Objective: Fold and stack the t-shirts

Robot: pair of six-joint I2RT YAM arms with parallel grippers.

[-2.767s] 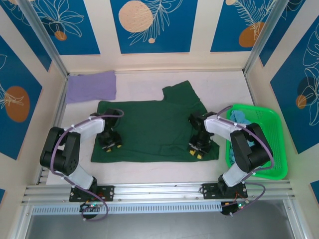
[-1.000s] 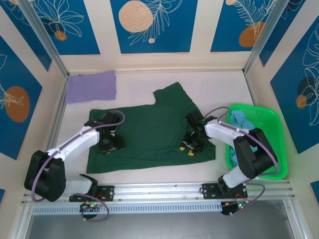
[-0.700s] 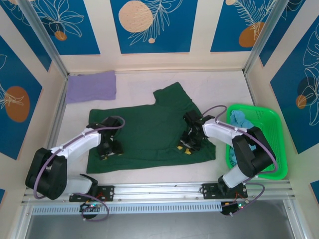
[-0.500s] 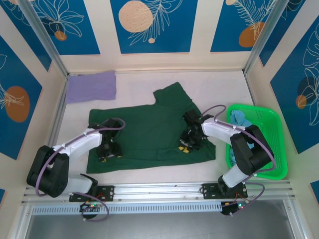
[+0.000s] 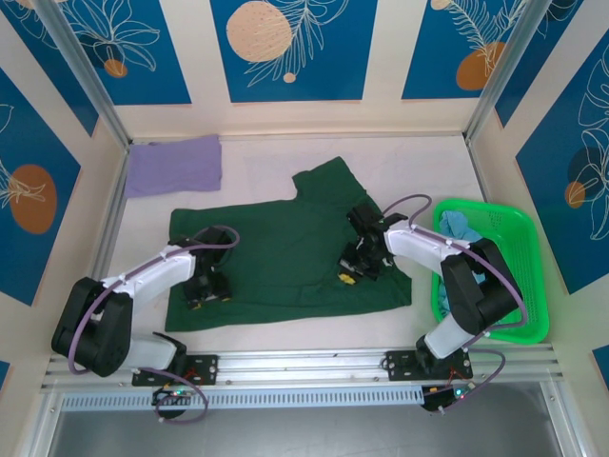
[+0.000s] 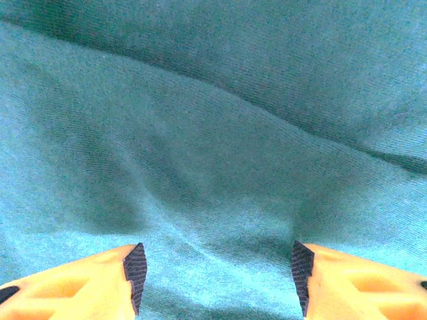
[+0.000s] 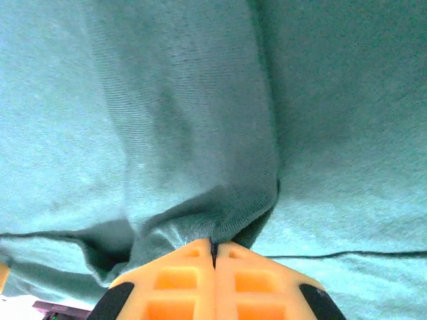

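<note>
The dark green t-shirt [image 5: 276, 252] lies spread on the table, one sleeve pointing to the back. My left gripper [image 5: 207, 290] sits on its left part, open; its orange fingers [image 6: 73, 287] stand wide apart over flat cloth [image 6: 220, 167]. My right gripper [image 5: 354, 271] is on the shirt's right part, shut on a pinched fold of the green cloth [image 7: 220, 200] that rises between its fingers [image 7: 180, 280]. A folded lavender-purple t-shirt [image 5: 174, 164] lies at the back left. A light blue t-shirt [image 5: 459, 227] sits in the basket.
A bright green plastic basket [image 5: 514, 276] stands at the right of the table, close to the right arm. Cage posts and patterned walls close in the back and sides. A metal rail runs along the near edge [image 5: 304, 367].
The shirt has been dragged left and toward the front since the oldest frame. Over the last second my right gripper has crept up and left with its fold; the left gripper shifted slightly toward the front.
</note>
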